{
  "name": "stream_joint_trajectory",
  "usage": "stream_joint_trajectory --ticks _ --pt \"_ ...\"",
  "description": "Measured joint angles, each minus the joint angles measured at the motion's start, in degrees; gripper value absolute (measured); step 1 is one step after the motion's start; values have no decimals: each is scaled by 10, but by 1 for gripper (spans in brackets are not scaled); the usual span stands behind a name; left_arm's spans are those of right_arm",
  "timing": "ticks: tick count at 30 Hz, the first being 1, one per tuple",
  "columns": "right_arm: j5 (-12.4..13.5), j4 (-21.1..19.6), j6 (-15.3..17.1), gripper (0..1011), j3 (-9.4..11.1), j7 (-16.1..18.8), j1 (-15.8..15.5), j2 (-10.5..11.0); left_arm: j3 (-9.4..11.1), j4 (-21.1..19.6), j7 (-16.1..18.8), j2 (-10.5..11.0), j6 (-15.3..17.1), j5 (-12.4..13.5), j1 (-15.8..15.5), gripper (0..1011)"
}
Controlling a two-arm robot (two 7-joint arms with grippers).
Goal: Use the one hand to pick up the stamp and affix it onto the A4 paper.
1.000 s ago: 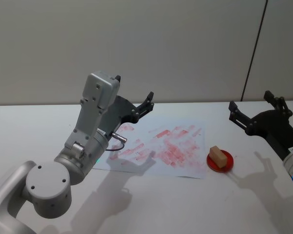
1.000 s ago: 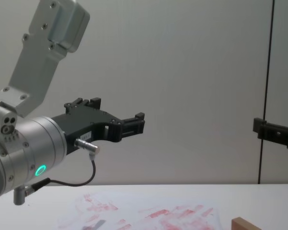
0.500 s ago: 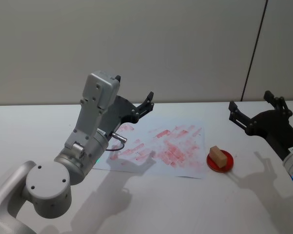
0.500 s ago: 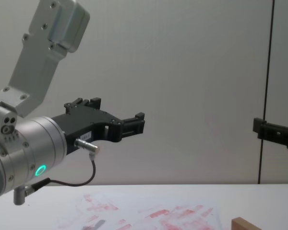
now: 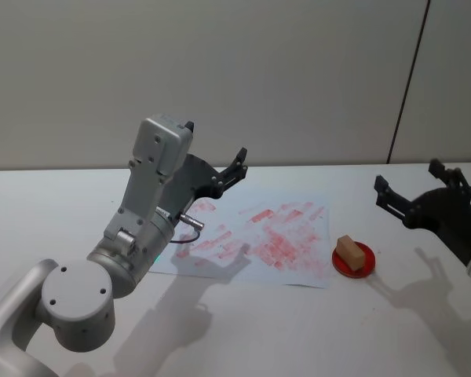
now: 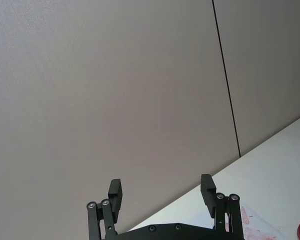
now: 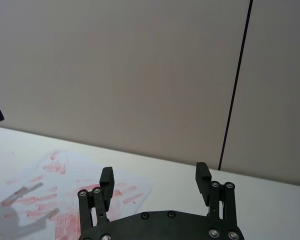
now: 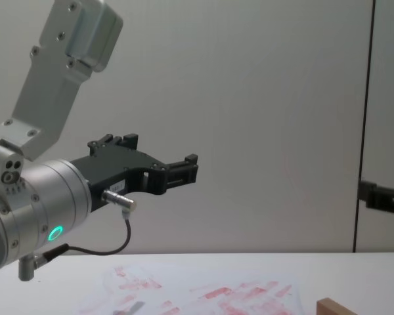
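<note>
The white tabletop (image 5: 63, 196) looks as it did a moment ago, and so does the big left arm. It stays raised over the sheet's 9 o'clock side, its green ring (image 8: 55, 232) lit and the left tool (image 5: 216, 140) spread wide with nothing in it.

The A4 paper (image 5: 259, 239), crowded with red prints, has not moved.

What changed is the right tool (image 5: 408, 174). In the head view it has slid toward 4 o'clock from where it hung half a second ago, and in the chest view it has dropped and drawn off toward the 3 o'clock edge. Its fingers stand wide apart and hold nothing.

The red dish (image 5: 339, 263) sits just off the sheet's corner at about 4 o'clock. The stamp (image 5: 351, 250) rests on it, untouched, with the right tool up at roughly 2 o'clock from it and well apart.

This looks like the working arm setting up its approach. The pick-up has not begun, and the tool would need to come back toward 8 o'clock and down to straddle the block.
</note>
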Motion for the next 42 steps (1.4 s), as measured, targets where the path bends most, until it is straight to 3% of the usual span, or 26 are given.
stream_joint_trajectory --ticks 7,15,25,42 --pt "17 -3 51 1001 7 23 -1 14 0 0 0 0 0 0 0 1001" --pt "11 5 112 1001 3 51 11 17 0 0 0 0 0 0 0 1001" --pt "-18 27 166 1001 -15 65 30 2 0 0 0 0 0 0 0 1001" --pt "-53 78 214 1001 -41 31 61 -40 0 0 0 0 0 0 0 1001"
